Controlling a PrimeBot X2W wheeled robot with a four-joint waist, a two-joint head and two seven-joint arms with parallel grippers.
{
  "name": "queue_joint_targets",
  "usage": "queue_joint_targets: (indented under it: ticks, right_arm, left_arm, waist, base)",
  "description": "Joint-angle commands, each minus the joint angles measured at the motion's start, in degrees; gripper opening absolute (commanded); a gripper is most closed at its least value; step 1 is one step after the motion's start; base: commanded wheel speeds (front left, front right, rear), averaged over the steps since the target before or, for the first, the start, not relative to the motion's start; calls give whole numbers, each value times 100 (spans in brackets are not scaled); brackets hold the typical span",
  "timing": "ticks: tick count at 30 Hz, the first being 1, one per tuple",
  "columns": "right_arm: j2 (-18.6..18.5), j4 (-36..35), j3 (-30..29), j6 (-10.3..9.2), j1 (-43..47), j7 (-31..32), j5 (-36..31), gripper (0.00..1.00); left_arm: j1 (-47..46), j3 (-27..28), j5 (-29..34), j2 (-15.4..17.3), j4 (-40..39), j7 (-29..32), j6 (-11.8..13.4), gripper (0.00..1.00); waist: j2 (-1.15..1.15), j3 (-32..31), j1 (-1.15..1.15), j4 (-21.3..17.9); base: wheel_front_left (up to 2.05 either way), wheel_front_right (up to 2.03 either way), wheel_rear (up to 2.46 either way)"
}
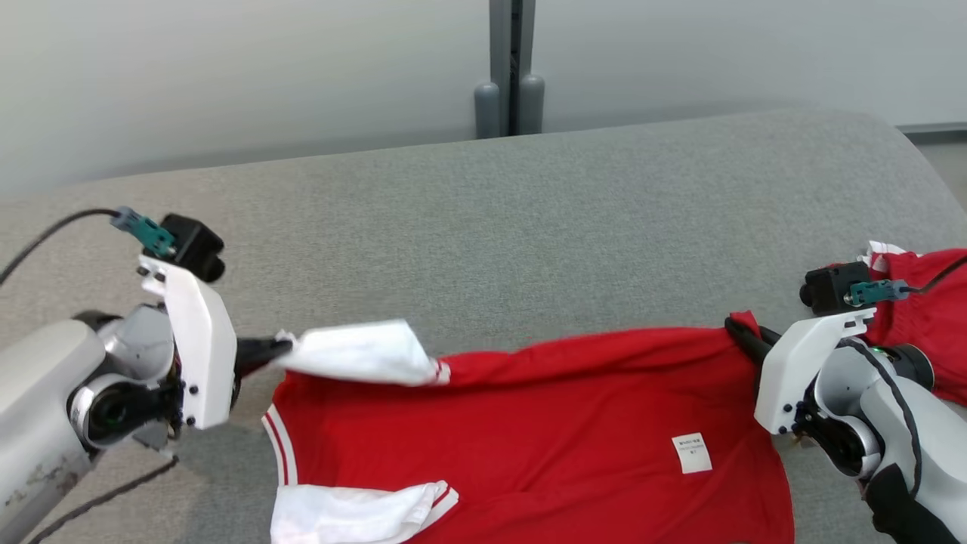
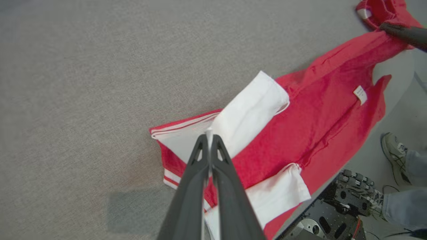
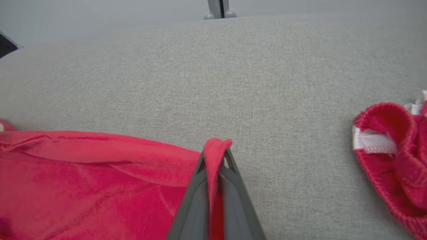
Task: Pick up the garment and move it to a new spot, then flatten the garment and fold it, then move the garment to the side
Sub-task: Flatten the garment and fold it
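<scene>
**Two Grippers Held One Red Shirt by Its Far Edge**

Nearest of all, down on the floor by the table's edge, the left wrist view showed one shoe (image 2: 395,155) of a person.

One red shirt (image 1: 529,446) lay on the grey table (image 1: 491,227), on the side closest to the robot. It had two white sleeves and one small white label (image 1: 691,453). The nearer sleeve (image 1: 355,514) lay at the bottom of the head view. The shirt's long way ran from left to right across the table. Its sleeve end pointed to the robot's left, and its other end pointed to the robot's right.

There were two grippers, one at each end of the shirt's far edge. The left gripper (image 1: 281,348) had its fingers pressed together on the tip of the farther sleeve (image 1: 363,351). The right gripper (image 1: 736,326) pinched the far right corner, and a bit of red cloth stuck up between its fingers.

A second red cloth (image 1: 922,317) with white trim lay bunched up further right, apart from the shirt.

Farthest away stood two grey posts side by side against a pale wall.
</scene>
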Motion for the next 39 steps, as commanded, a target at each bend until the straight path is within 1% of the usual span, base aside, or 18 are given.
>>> queue_joint_targets:
  ticks: [1, 7, 11, 20, 26, 31, 34, 36, 37, 38, 39]
  right_arm:
    - [-104, -57, 72, 2, 58, 63, 48, 0]
    - [-511, -306, 547, 2, -84, 415, 282, 0]
    - [-763, -449, 902, 2, -145, 667, 461, 0]
    - [-1254, -717, 1788, 1, -344, 1021, 743, 0]
    - [-1402, -658, 2249, 1, -541, 1062, 939, 0]
    - [-1423, -577, 2490, 1, -652, 1028, 1066, 0]
    - [-1395, -515, 2679, 1, -711, 1059, 1167, 18]
    - [-1398, -481, 2776, 1, -772, 1026, 1216, 32]
    - [-1395, -462, 2825, 1, -784, 1006, 1248, 40]
    - [-1390, -441, 2871, 1, -799, 990, 1268, 51]
    - [-1382, -418, 2908, 1, -818, 981, 1300, 94]
  left_arm:
    - [109, -12, -90, 58, -80, 114, -8, 0]
    - [284, -48, -285, 177, -448, 577, -9, 0]
    - [433, -64, -406, 197, -513, 797, -9, 0]
    - [706, -80, -628, 246, -632, 1190, -9, 0]
    - [849, -86, -733, 234, -691, 1379, -9, 0]
    - [991, -92, -786, 199, -724, 1488, 1, 0]
    - [1085, -94, -814, 147, -733, 1517, 4, 0]
    - [1133, -95, -827, 118, -729, 1518, 2, 0]
    - [1149, -95, -822, 102, -720, 1513, 2, 0]
    - [1168, -95, -810, 90, -705, 1510, 2, 0]
    - [1191, -97, -794, 74, -688, 1505, 2, 19]
  waist:
    - [0, -57, 0, 60]
    - [0, -84, 0, 131]
    - [0, -100, 0, 160]
    - [0, -132, 0, 169]
    - [0, -143, 0, 174]
    - [0, -154, 0, 160]
    - [0, -167, 0, 144]
    - [0, -167, 0, 131]
    - [0, -170, 0, 126]
    - [0, -172, 0, 118]
    - [0, -175, 0, 110]
  base:
    - [0, 0, 0]
    - [0, 0, 0]
    - [0, 0, 0]
    - [0, 0, 0]
    - [0, 0, 0]
    - [0, 0, 0]
    - [0, 0, 0]
    - [0, 0, 0]
    - [0, 0, 0]
    - [0, 0, 0]
    - [0, 0, 0]
